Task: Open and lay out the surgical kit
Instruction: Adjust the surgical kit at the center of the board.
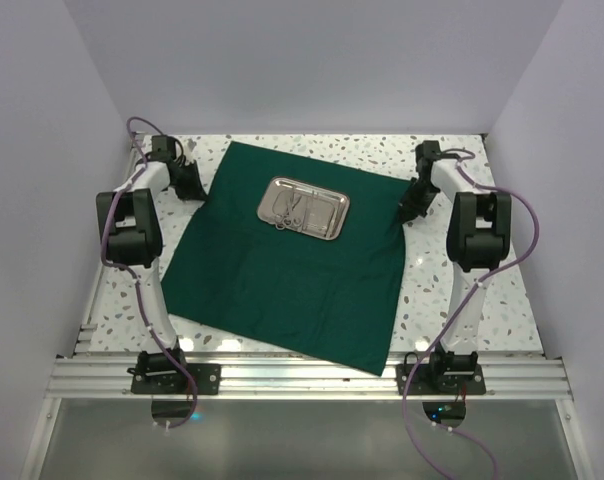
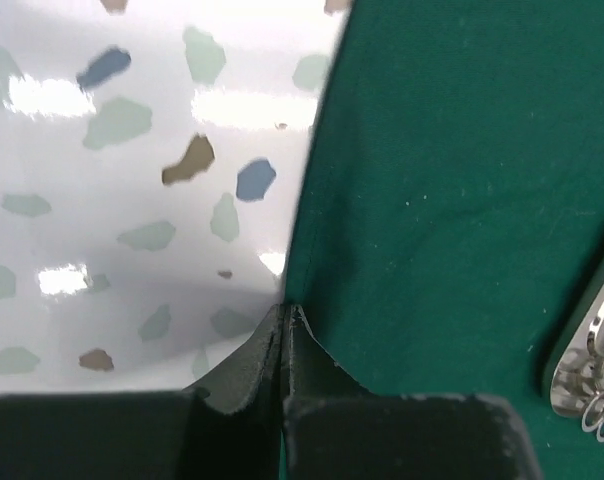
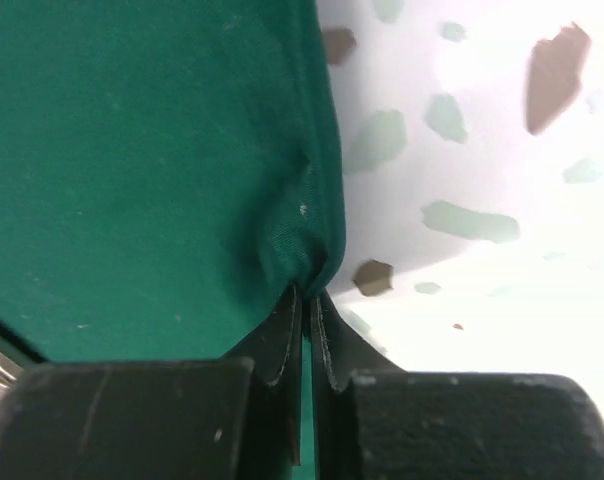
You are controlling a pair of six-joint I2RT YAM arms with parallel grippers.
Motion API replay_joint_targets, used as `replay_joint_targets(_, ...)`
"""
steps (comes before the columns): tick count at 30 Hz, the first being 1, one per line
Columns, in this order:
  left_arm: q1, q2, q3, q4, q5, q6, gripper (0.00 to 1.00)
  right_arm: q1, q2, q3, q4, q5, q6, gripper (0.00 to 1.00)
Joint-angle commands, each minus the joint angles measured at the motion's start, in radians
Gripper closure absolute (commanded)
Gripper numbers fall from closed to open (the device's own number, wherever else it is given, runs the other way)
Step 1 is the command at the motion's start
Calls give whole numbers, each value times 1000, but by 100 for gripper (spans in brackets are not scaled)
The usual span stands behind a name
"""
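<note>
The dark green cloth (image 1: 292, 270) lies spread flat on the table. The small steel tray (image 1: 327, 215) sits on its far half, with scissors and forceps (image 1: 287, 208) inside. My left gripper (image 1: 195, 186) is at the cloth's left edge; in the left wrist view the jaws (image 2: 286, 312) are shut on the cloth's hem (image 2: 307, 250). The tray's corner (image 2: 590, 345) shows at the right. My right gripper (image 1: 410, 207) is at the cloth's right edge; in the right wrist view it (image 3: 307, 295) is shut on a bunched fold of cloth (image 3: 292, 235).
The speckled white tabletop (image 1: 452, 290) borders the cloth on all sides. White walls close in left, right and back. A metal rail (image 1: 302, 378) with both arm bases runs along the near edge; the cloth's near corner reaches it.
</note>
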Motion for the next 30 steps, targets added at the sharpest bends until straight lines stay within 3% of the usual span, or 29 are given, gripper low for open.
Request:
replay_joint_targets(1, -3, -32, -127, -78, 3, -3, 100, 26, 121, 84, 153, -99, 50, 100)
replay_joint_targets(9, -2, -247, -344, -71, -88, -54, 100, 32, 308, 424, 104, -113, 72, 100)
replay_joint_targets(12, -2, -330, -387, -81, -136, -79, 100, 32, 396, 577, 65, -122, 76, 100)
replay_joint_targets(17, 6, -367, -394, -97, -207, -97, 100, 28, 463, 690, 67, -134, 82, 100)
replay_joint_targets(20, 10, -352, -355, -105, -219, -99, 100, 22, 430, 636, 71, -114, 69, 100)
replay_joint_targets(21, 10, -335, -317, -110, -225, -99, 92, 20, 408, 560, 79, -100, 63, 100)
replay_joint_targets(23, 10, -320, -277, -105, -224, -97, 89, 19, 313, 462, 105, -61, 50, 100)
replay_joint_targets(27, 12, -237, -118, -114, -222, -91, 91, 8, 162, 197, 163, -10, 43, 100)
replay_joint_targets(30, 10, -168, -9, -143, -217, -93, 94, 5, 111, 130, 171, -16, 29, 100)
